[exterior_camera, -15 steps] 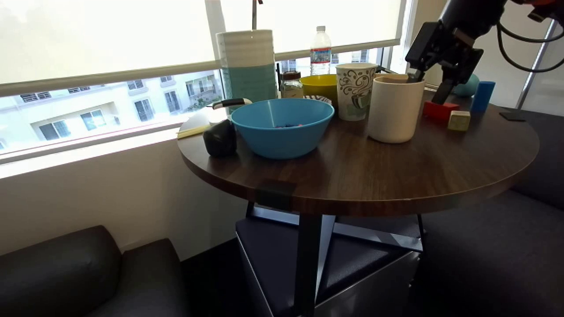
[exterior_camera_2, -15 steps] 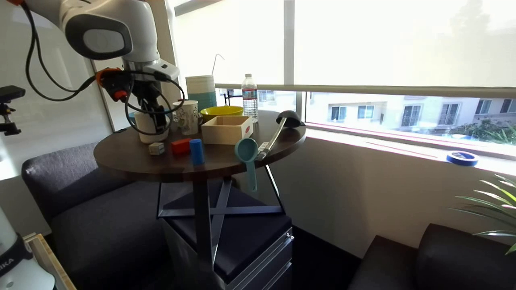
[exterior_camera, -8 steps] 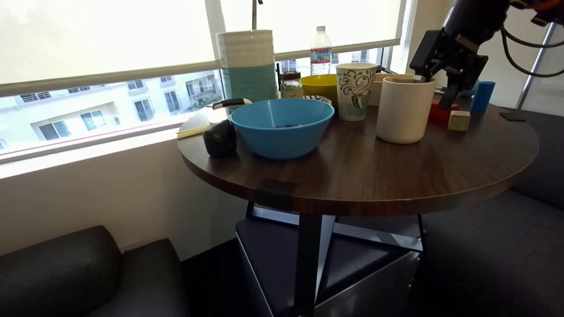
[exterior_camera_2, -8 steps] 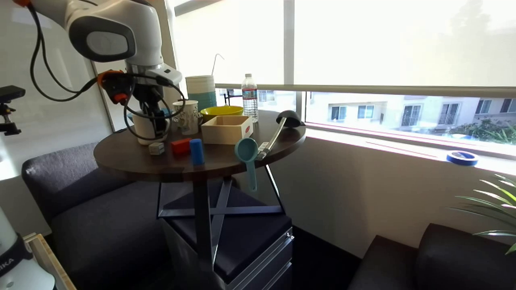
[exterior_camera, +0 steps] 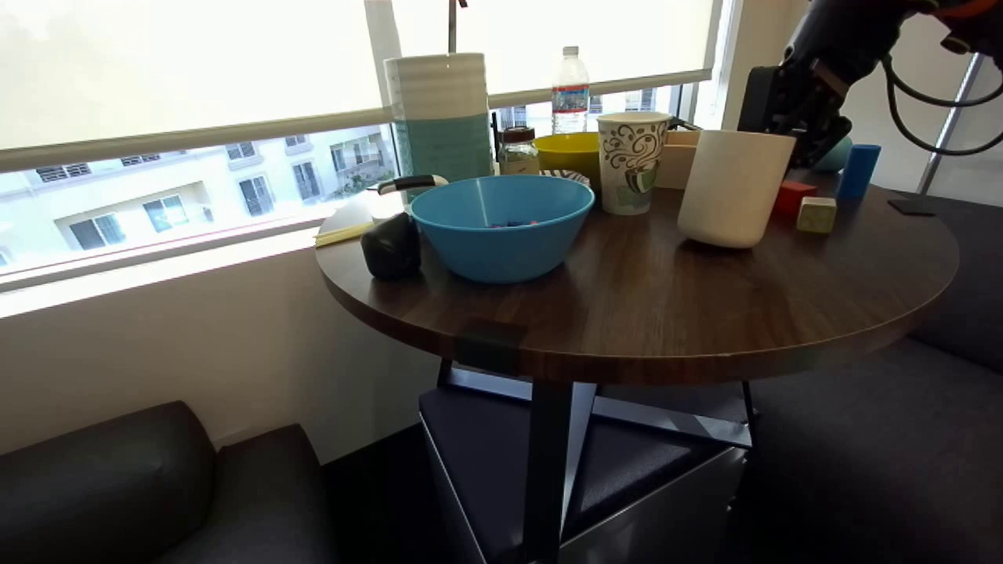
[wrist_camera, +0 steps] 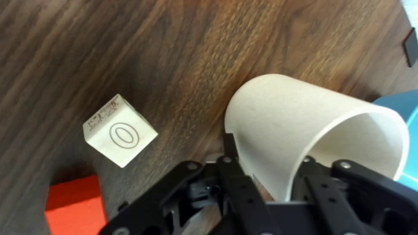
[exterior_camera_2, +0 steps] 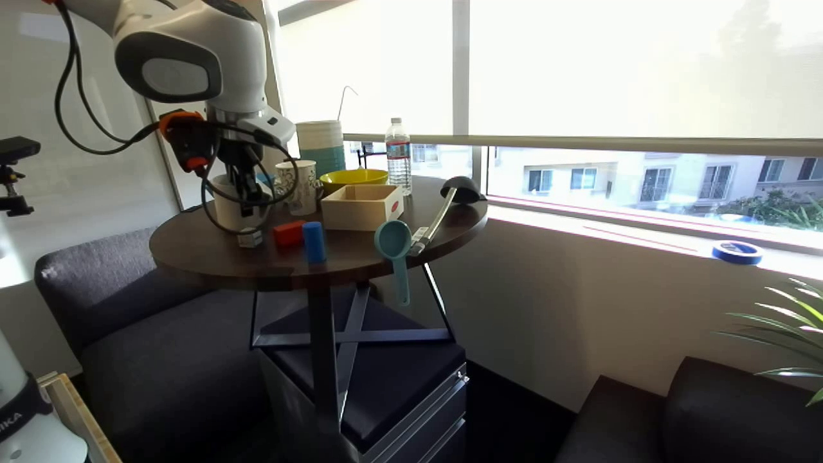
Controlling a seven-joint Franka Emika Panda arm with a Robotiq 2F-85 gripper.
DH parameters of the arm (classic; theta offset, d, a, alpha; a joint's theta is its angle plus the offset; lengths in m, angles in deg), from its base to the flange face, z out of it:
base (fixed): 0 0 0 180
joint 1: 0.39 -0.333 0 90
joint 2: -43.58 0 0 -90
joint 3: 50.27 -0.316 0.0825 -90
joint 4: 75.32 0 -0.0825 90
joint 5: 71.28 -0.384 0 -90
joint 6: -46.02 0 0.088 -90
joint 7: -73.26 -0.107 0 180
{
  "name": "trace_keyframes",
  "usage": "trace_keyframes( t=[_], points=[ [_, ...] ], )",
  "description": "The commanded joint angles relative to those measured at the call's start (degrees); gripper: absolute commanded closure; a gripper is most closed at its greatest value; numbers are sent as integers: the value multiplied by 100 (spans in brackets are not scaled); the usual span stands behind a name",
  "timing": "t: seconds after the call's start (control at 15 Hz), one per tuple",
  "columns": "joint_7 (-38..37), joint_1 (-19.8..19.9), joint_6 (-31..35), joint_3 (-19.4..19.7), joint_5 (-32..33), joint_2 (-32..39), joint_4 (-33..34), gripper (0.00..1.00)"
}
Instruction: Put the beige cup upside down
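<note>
The beige cup (exterior_camera: 733,192) leans to one side on the round table (exterior_camera: 611,305), with a shadow under the raised edge of its base. Its mouth faces upward at a slant; in the wrist view the cup (wrist_camera: 281,111) shows its open rim toward the lower right. My gripper (wrist_camera: 266,158) straddles its wall. One finger (wrist_camera: 231,148) is outside, while the other is inside at the rim, its tip hidden by the cup. The jaws stand partly closed, shut on the wall. In an exterior view cables cross in front of the cup (exterior_camera_2: 226,212).
A patterned cup (exterior_camera: 631,164) and a blue bowl (exterior_camera: 501,235) stand beside the beige cup. A small wooden cube (wrist_camera: 122,132), a red block (wrist_camera: 76,209) and a blue block (exterior_camera_2: 314,242) lie near my gripper. A wooden box (exterior_camera_2: 363,217) and yellow bowl (exterior_camera_2: 353,179) are farther off.
The jaws have drawn together from wide apart. The beige cup shifted toward the arm's side, and from upright it has tipped over at an angle.
</note>
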Motion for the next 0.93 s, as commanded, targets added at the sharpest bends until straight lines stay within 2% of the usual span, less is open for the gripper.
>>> trace_keyframes(
  t=[0.0,0.07,0.33,0.87],
  points=[
    [681,-185,-278,336,-752,124,126,97],
    [876,-204,-337,416,-939,136,116,100],
    [1471,-100,-714,557,-1398,256,156,99],
    [1457,49,-730,293,-1235,691,230,99]
  ],
)
